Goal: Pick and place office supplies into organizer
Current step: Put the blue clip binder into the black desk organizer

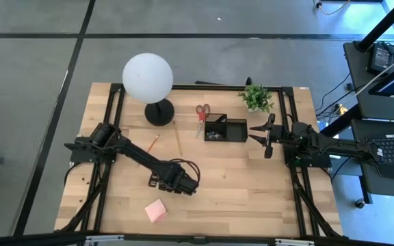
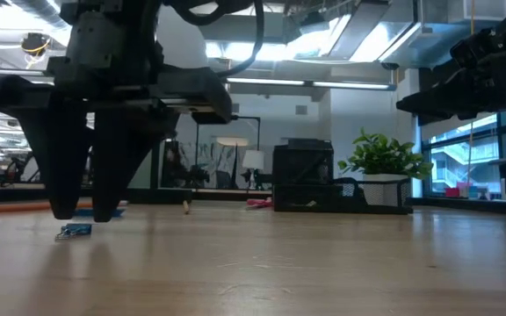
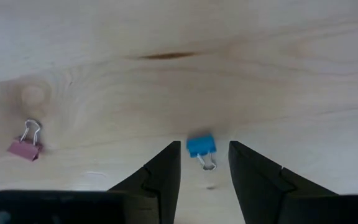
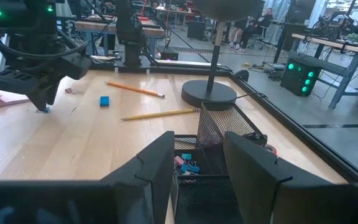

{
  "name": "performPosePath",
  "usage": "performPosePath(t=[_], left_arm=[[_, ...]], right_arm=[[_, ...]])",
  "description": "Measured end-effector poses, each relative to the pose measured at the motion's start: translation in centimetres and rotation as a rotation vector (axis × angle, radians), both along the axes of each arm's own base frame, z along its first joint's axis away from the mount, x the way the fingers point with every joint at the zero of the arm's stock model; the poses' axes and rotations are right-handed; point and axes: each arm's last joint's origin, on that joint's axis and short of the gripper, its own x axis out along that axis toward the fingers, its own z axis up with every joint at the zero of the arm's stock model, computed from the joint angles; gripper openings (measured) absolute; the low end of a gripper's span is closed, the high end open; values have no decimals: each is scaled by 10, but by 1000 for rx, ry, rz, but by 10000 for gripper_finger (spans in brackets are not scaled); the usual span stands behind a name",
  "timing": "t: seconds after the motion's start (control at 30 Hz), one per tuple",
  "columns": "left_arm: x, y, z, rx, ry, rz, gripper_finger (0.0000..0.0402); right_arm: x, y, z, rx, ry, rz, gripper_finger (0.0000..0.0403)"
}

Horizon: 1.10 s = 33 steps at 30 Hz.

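Note:
My left gripper (image 3: 205, 158) is open and points down at the table's near middle (image 1: 156, 182). Its fingertips stand either side of a small blue binder clip (image 3: 201, 147) that lies flat on the wood, just below the tips in the low view (image 2: 75, 230). A pink binder clip (image 3: 25, 148) lies a short way off. The black mesh organizer (image 1: 226, 128) stands at the far middle, with clips (image 4: 188, 163) inside it. My right gripper (image 4: 197, 158) is open and hovers beside the organizer's right end (image 1: 265, 140).
Red-handled scissors (image 1: 202, 113) lie left of the organizer and two pencils (image 1: 153, 142) (image 1: 178, 140) nearer the left. A blue eraser (image 4: 105, 101) lies on the wood and a pink sticky pad (image 1: 156, 210) near the front edge. The globe lamp (image 1: 148, 78) and plant (image 1: 255, 98) stand at the far edge.

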Motion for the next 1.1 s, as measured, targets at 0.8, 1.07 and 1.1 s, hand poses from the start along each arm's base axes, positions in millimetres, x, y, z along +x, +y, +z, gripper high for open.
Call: performPosePath(t=[0.8, 1.07, 1.1], left_arm=[[1, 1, -4, 10, 7, -1, 129], [1, 1, -4, 11, 8, -1, 129], [1, 1, -4, 11, 7, -1, 129]], right_arm=[[0, 0, 0, 2, 0, 0, 145], [0, 0, 0, 3, -1, 0, 145], [0, 0, 0, 3, -1, 0, 145]])
